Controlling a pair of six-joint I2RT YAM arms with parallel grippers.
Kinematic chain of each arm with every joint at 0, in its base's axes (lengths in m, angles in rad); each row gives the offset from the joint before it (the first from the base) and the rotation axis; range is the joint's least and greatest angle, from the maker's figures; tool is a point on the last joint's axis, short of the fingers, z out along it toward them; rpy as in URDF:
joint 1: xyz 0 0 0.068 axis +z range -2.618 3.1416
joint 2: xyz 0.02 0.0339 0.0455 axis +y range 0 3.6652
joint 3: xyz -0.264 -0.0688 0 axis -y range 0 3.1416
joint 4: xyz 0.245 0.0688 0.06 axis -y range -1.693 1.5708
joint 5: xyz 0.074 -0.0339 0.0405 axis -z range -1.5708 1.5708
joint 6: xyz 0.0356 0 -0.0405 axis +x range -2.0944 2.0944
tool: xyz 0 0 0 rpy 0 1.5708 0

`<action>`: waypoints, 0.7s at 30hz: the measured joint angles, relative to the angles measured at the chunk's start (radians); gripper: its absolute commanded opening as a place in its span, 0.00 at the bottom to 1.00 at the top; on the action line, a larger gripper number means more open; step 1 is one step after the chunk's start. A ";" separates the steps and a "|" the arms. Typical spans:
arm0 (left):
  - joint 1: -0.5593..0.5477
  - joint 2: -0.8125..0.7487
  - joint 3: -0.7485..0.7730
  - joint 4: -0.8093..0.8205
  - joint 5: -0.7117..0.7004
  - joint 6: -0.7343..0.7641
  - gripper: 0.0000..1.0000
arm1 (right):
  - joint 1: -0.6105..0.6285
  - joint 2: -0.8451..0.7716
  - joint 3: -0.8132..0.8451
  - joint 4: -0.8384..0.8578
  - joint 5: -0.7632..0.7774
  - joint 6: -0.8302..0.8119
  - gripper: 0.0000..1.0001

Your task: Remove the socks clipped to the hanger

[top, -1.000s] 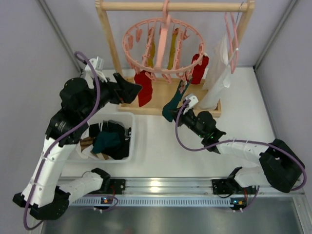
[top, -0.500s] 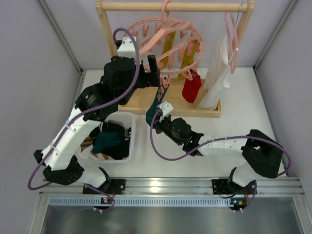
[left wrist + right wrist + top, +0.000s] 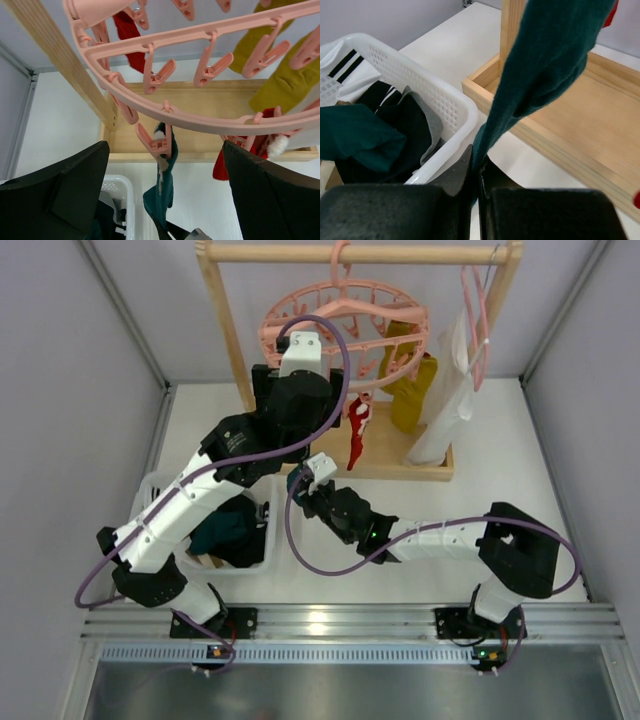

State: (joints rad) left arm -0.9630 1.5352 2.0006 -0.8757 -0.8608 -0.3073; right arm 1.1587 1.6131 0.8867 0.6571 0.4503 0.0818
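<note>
Grips the lower end of a dark teal sock in the closed right gripper, beside a white basket. Top clipped to the round pink hanger, with left gripper gaping wide just below. Mustard socks clipped nearby.

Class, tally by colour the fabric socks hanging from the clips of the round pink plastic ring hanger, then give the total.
Red fabric socks: 2
Mustard yellow fabric socks: 2
Dark teal fabric sock: 1
Total on the round pink plastic ring hanger: 5
</note>
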 measured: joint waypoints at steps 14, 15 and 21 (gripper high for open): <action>0.006 0.003 -0.028 0.000 -0.053 -0.026 0.88 | 0.010 0.006 0.000 0.000 0.006 0.016 0.00; 0.006 0.003 -0.030 0.000 -0.053 -0.032 0.87 | 0.010 0.006 0.000 0.000 0.006 0.018 0.00; 0.014 0.006 -0.047 0.000 -0.054 -0.062 0.78 | 0.010 0.006 0.000 0.000 0.000 0.027 0.00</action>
State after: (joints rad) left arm -0.9489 1.5417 1.9541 -0.8761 -0.9146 -0.3695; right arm 1.1690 1.6196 0.8867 0.6571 0.4507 0.1089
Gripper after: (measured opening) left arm 0.832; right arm 0.004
